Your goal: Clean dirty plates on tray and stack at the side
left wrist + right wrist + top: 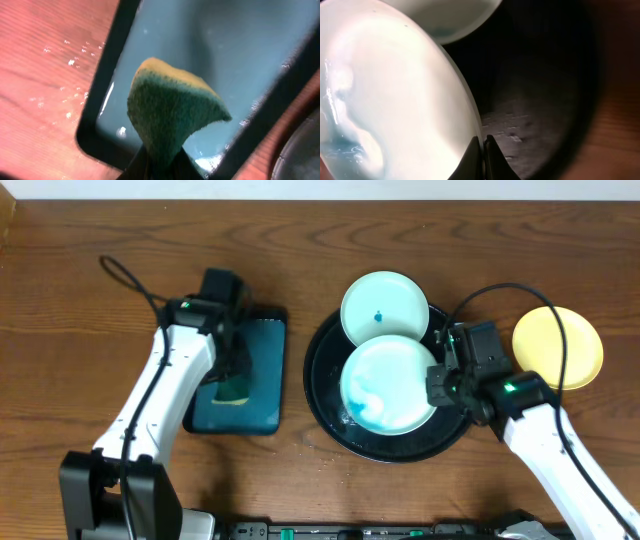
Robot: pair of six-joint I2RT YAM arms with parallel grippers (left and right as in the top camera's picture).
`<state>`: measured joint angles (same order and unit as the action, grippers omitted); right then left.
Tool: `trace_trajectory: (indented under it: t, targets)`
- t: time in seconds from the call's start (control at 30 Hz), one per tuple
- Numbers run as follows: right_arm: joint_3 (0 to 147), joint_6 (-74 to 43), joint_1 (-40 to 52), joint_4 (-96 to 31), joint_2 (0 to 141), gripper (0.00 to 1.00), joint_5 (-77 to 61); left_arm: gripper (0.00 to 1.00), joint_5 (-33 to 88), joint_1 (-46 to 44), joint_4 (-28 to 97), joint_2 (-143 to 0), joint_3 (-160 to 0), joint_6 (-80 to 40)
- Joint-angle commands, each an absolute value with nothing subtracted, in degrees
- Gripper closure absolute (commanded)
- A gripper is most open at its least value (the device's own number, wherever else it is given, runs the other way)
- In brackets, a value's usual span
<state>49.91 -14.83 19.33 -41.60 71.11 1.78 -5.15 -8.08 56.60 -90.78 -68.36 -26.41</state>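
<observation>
The round black tray (330,405) holds two mint-aqua plates. The far plate (385,305) has a small blue smudge at its centre and leans on the tray's far rim. The near plate (385,385) is wet with smeared blue, and my right gripper (437,385) is shut on its right rim (481,150), holding it over the tray (535,115). The pale yellow plate (558,347) lies on the table at the right. My left gripper (232,375) is shut on a yellow-green sponge (172,107) over the teal tray (240,45).
The rectangular teal tray (262,395) sits left of the black tray, wet inside. Water droplets speckle the wooden table (60,60) beside it. Cables trail behind both arms.
</observation>
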Motion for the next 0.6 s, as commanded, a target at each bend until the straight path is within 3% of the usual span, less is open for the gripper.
trace_trajectory:
  t: [0.0,0.37,0.57]
  targets:
    - [51.86,-13.69,22.28,-42.02,67.64,0.99,17.1,0.93,-0.89,-4.43,53.23,-90.94,-63.59,-22.94]
    - [53.47,-3.31,38.59,-42.09,66.28,0.99,37.28,0.92,3.9,-2.96,48.56,-90.94,-60.07,-22.92]
    - [53.47,-3.25,53.47,-41.65,66.26,0.99,61.54,0.93,3.88,-2.96,48.51,-90.96,-60.07,-22.92]
